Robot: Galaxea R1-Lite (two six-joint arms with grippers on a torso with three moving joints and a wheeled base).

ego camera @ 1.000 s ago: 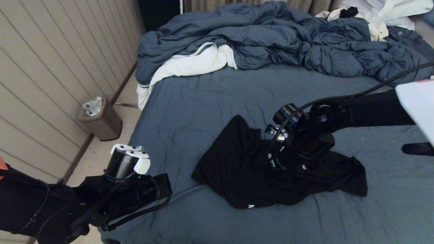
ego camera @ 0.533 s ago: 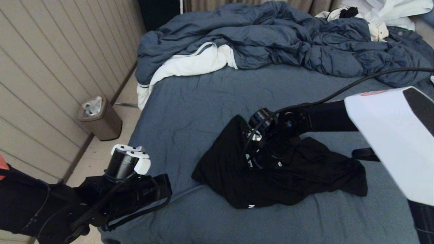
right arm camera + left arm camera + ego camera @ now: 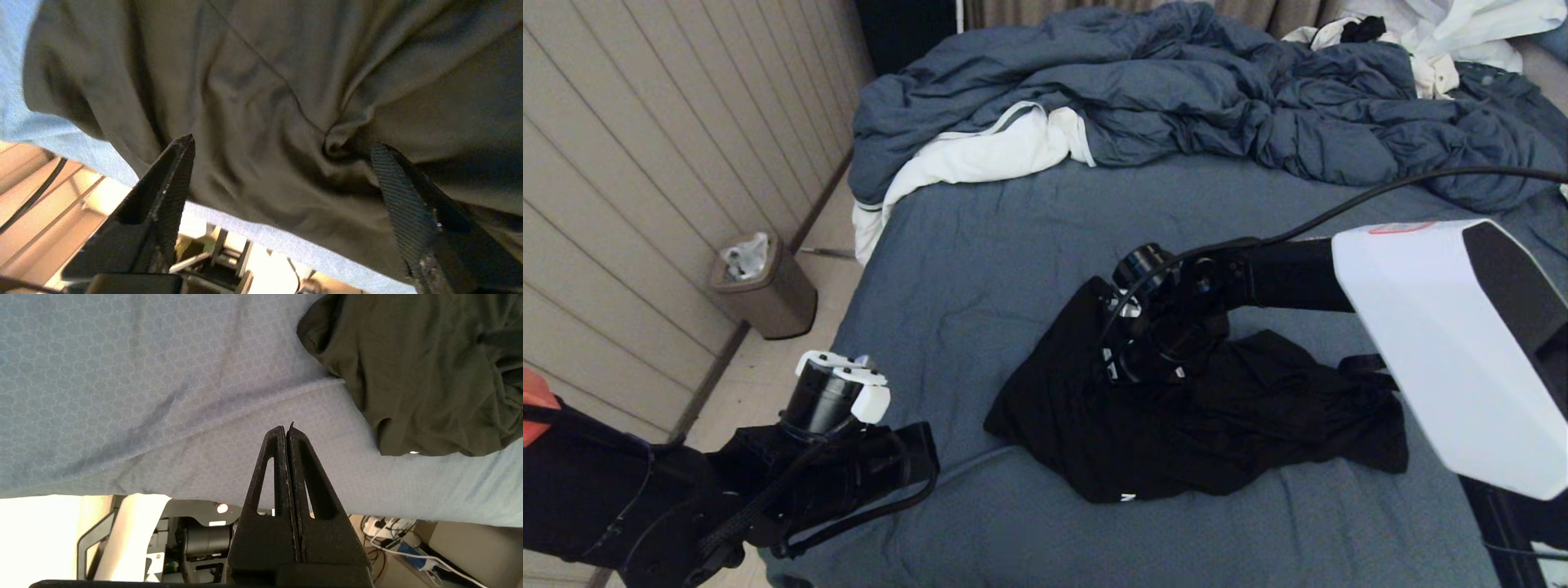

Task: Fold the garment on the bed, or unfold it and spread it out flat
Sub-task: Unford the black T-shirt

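Slate-blue sheeted bed [image 3: 1013,245] carried the crumpled black knit T-shirt [image 3: 1241,441] at five o'clock of centre. Right gripper [image 3: 282,171] hung spread wide over its folds; left gripper [image 3: 287,433], clenched empty, sat parked at seven o'clock. Pinching several layers might bunch the shirt further.

Matt black knit garment [image 3: 1201,433], creased cloth bed [image 3: 1013,245] sheet, ribbed fingers [image 3: 400,204]
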